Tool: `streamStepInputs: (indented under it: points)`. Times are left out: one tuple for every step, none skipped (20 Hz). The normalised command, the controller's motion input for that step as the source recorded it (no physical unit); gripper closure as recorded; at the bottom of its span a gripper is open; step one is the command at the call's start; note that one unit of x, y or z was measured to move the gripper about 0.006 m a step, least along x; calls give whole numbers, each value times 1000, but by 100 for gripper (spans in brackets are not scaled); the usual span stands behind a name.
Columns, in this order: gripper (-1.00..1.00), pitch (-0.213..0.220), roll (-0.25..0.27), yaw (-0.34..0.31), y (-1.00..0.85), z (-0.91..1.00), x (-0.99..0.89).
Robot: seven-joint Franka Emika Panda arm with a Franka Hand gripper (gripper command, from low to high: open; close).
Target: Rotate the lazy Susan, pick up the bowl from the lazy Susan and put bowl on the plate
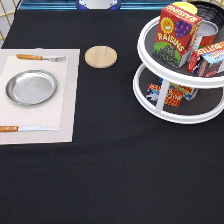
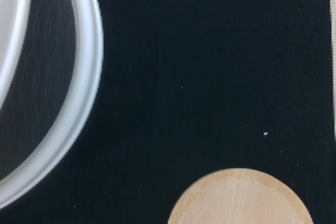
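The silver plate [image 1: 31, 87] lies on a pale placemat [image 1: 67, 100] at the exterior view's left. The white two-tier lazy Susan [image 1: 170, 114] stands at the right. The glossy black bowl [image 1: 212, 11] sits at the back of its upper tier, partly hidden behind a can. The gripper does not show in the exterior view. The wrist view shows the lazy Susan's white rim [image 2: 79, 100] and part of the wooden coaster [image 2: 240, 200] on black cloth.
A round wooden coaster [image 1: 100, 56] lies between the placemat and the lazy Susan. A fork [image 1: 40, 58] and a knife [image 1: 25, 128] flank the plate. Small boxes [image 1: 207, 59] stand on both tiers. The robot's base [image 1: 98, 3] is at the top edge.
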Motion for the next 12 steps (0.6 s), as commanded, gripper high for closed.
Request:
streamStepInputs:
  points:
    - [-100,0,24,-5,49,3,0]
    - [-100,5,13,-36,211,160,123]
    - [-100,43,0,-71,437,217,311]
    - [-100,63,20,-79,460,326,406]
    - [-100,80,49,-96,483,374,469]
    - [-100,86,88,-79,474,451,474]
    - [-100,89,79,-85,511,411,517]
    - [-100,58,79,-79,577,394,474]
    - [-100,58,93,-78,569,366,477]
    - [-100,59,89,-79,577,317,466]
    - [-100,51,99,-80,546,266,437]
    - [-100,46,107,-78,529,274,429]
